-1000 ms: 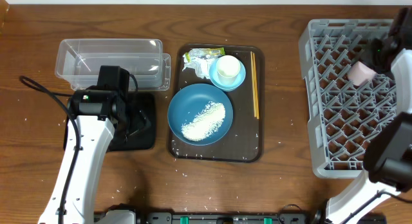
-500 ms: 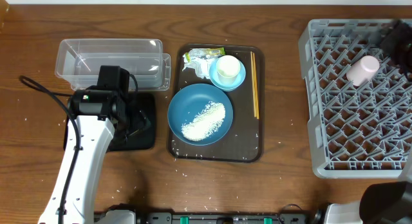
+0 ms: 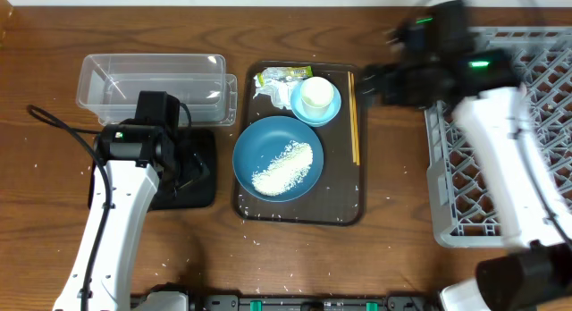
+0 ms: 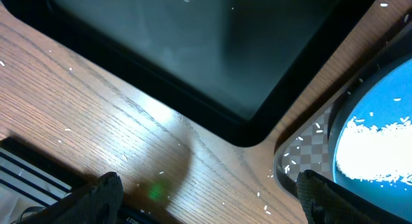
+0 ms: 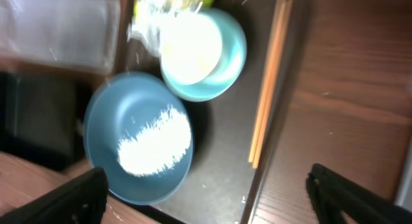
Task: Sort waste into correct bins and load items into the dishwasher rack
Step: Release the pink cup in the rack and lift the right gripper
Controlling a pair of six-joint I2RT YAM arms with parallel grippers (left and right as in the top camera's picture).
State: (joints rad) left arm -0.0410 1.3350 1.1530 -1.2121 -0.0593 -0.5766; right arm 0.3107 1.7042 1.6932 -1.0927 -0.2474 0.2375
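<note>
Right end effector (image 3: 366,83) now spread wide, swung from dishwasher rack (image 3: 451,195) to chopsticks (image 3: 354,114)

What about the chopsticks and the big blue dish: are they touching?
Apart. The overhead view shows a strip of bare brown tray between the chopsticks and the blue dish; the right wrist view shows the same gap.

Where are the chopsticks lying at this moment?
In the overhead view the chopsticks lie along the right edge of the brown tray, just right of the light-blue bowl and the blue dish.
</note>
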